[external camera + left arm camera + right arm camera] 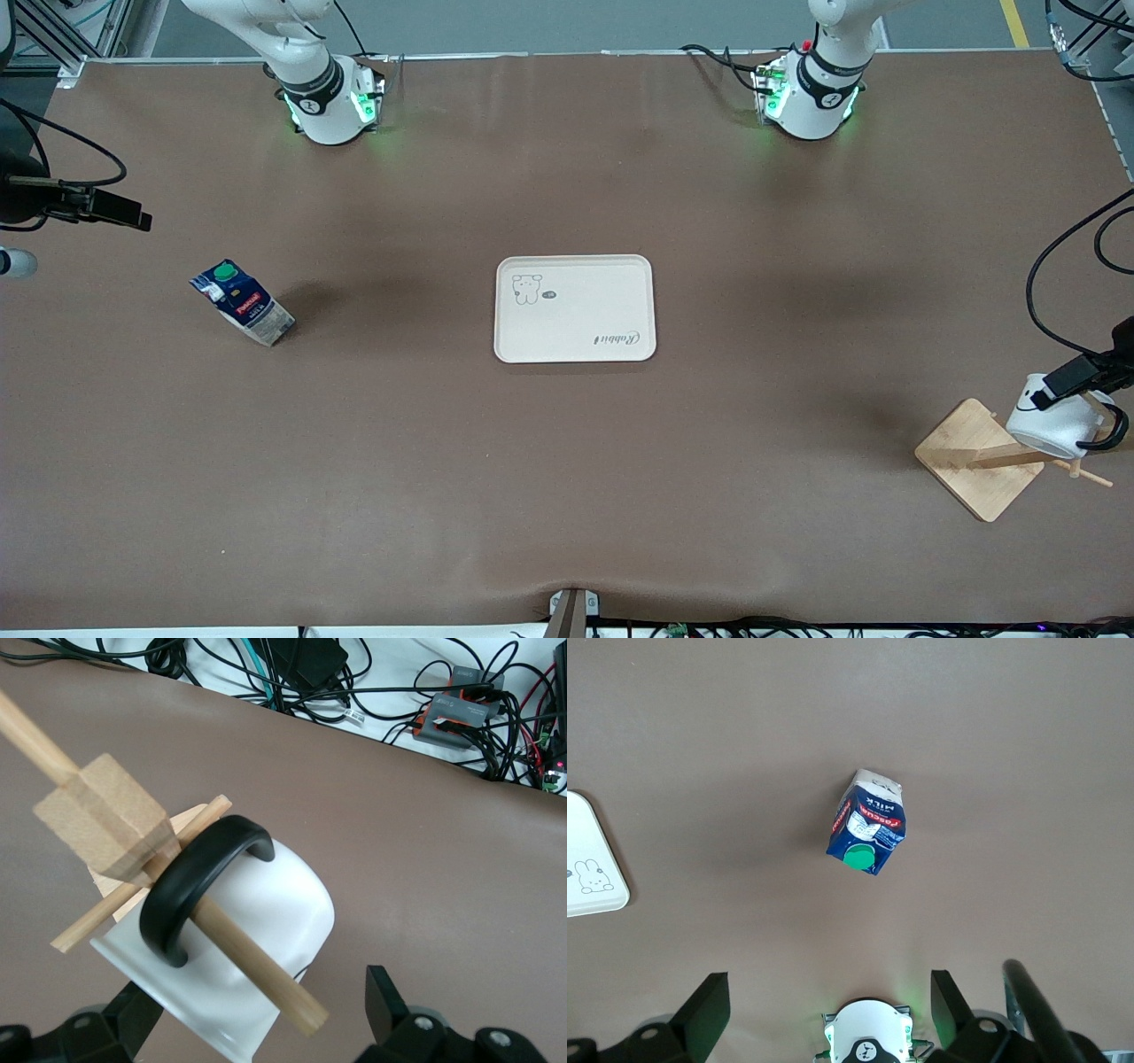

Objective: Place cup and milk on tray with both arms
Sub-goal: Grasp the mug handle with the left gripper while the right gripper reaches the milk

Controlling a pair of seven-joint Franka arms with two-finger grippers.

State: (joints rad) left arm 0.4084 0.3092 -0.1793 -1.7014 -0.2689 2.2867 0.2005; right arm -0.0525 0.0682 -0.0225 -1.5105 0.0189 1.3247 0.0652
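The cream tray (574, 308) lies flat at the table's middle. The milk (241, 301) stands on the table toward the right arm's end; in the right wrist view the milk (866, 822) is well below my open, empty right gripper (827, 1001), which is held high (128, 214). The white cup (1054, 425) hangs by its black handle (199, 886) on a peg of a wooden rack toward the left arm's end. My left gripper (261, 1010) is open with its fingers on either side of the cup (266, 930); one finger stands apart from it.
The wooden rack has a square base (974, 461), a post (102, 819) and thin pegs (257, 966) next to the cup. Cables and small boxes (452, 713) lie off the table edge near the rack. A tray corner (589, 864) shows in the right wrist view.
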